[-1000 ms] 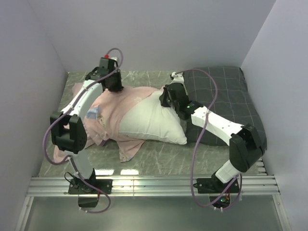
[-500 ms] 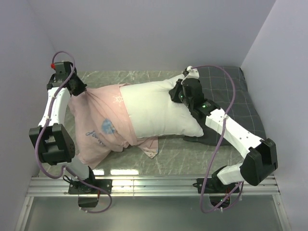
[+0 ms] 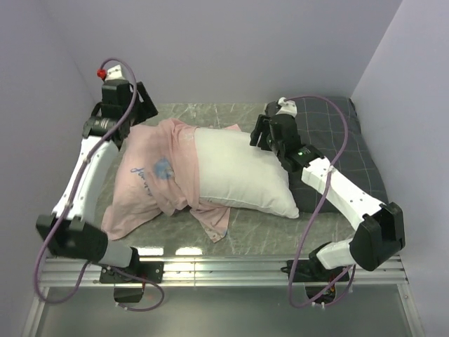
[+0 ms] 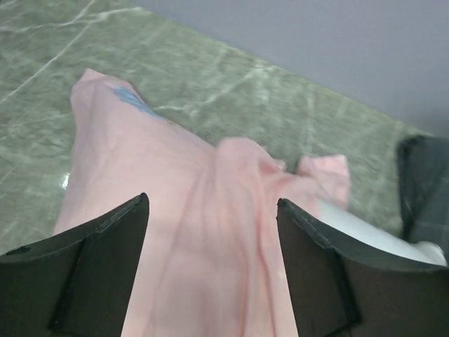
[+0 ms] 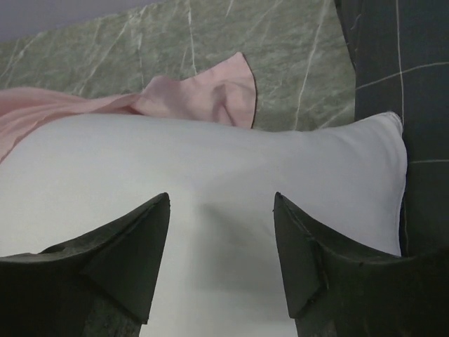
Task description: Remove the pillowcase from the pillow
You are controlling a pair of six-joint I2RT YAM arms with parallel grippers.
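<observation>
Lower left in the top view, the pillowcase [image 3: 144, 189] lay bunched over the left end of the pillow [image 3: 242, 175] at centre; farther back, the left gripper [image 4: 210, 203] and right gripper [image 5: 221, 200] stood released, grasping nothing.

Bright, even, soft light from overhead, no harsh shadows anywhere. Couple of white glare patches near the front edge of the glossy green marble tabletop [image 3: 252, 235]. Faint shade under the plump white pillow [image 3: 238, 172]. Left wrist view pretty mushy: pale pink fabric pillowcase [image 4: 189, 232] smeared, left black fingers [image 4: 84, 281] fuzzy. Right wrist view crisper, pillow a soft, dull grey-white, right black fingers [image 5: 112, 267] just dark, blurry silhouettes.
</observation>
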